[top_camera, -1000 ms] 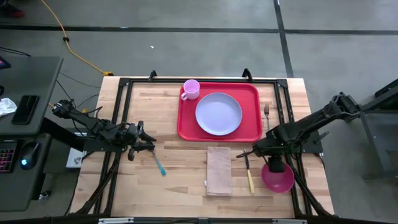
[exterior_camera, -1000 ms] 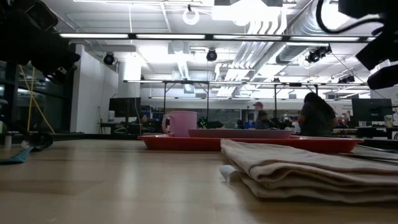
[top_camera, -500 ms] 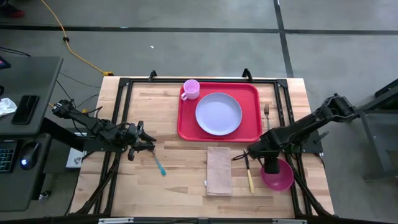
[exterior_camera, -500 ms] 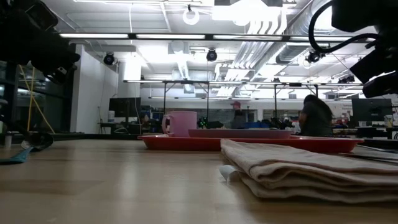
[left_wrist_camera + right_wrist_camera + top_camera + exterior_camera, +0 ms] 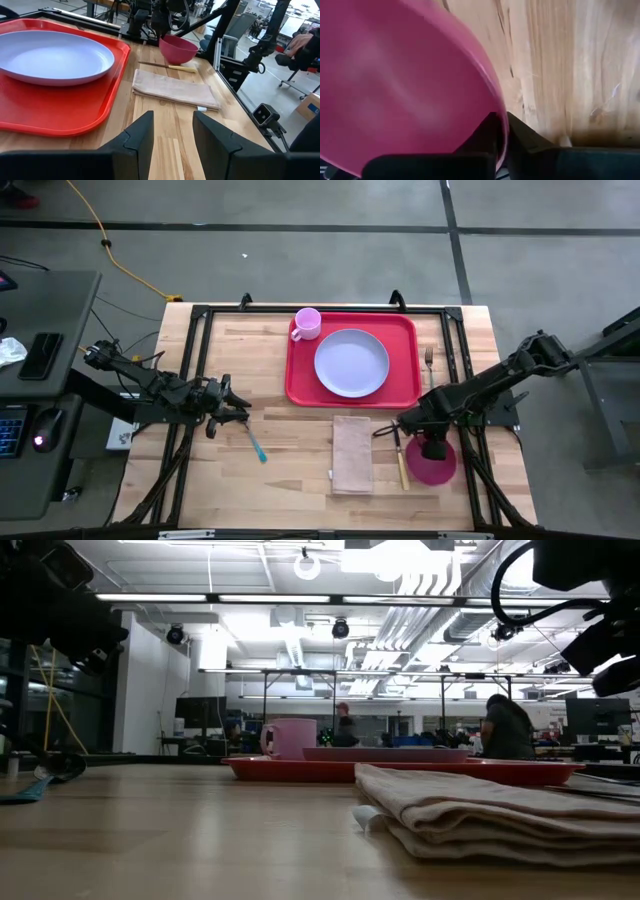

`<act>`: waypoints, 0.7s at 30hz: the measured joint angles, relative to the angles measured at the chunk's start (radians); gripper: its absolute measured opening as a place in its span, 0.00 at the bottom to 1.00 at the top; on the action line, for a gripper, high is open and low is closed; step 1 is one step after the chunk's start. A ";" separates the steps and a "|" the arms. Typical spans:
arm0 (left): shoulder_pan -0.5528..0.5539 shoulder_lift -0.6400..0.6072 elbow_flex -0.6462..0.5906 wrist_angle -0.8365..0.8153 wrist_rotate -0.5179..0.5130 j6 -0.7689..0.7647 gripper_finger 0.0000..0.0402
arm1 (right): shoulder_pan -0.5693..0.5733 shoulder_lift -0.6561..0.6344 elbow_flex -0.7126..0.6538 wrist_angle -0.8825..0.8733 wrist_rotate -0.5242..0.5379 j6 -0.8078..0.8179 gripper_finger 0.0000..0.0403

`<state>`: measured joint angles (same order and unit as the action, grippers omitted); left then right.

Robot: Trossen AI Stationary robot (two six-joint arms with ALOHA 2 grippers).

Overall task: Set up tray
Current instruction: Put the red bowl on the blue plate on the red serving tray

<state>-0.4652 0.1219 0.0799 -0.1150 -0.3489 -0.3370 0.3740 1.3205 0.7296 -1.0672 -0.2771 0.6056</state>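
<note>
1. While the left gripper [image 5: 238, 408] hovers over the wooden table [image 5: 230, 350] at its left side, its fingers [image 5: 137, 142] stand apart with nothing between them.
2. Just right of it a blue-handled utensil [image 5: 256, 444] lies on the wood.
3. At the table's far middle sits the red tray [image 5: 300, 385], carrying a pink cup [image 5: 307, 323] in its far left corner and a lavender plate [image 5: 351, 363] in the centre.
4. Nearer, the tan napkin [image 5: 352, 453] lies beside a yellow-handled knife [image 5: 401, 460].
5. A fork [image 5: 429, 360] rests right of the tray.
6. The right gripper [image 5: 501, 131] is pinched on the rim of the magenta bowl [image 5: 434, 463].
</note>
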 joint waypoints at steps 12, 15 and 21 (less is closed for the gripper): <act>0.000 0.000 0.000 0.000 0.000 0.000 0.41 | 0.000 -0.006 0.000 -0.004 -0.086 0.019 0.00; 0.000 0.000 0.000 0.000 0.000 0.000 0.41 | 0.000 -0.026 0.000 -0.005 -0.104 0.018 0.00; 0.000 0.000 0.000 0.000 0.000 0.000 0.41 | 0.000 -0.101 0.002 -0.011 -0.140 0.022 0.00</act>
<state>-0.4652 0.1215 0.0799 -0.1148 -0.3489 -0.3372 0.3740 1.2198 0.7320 -1.0786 -0.4167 0.6273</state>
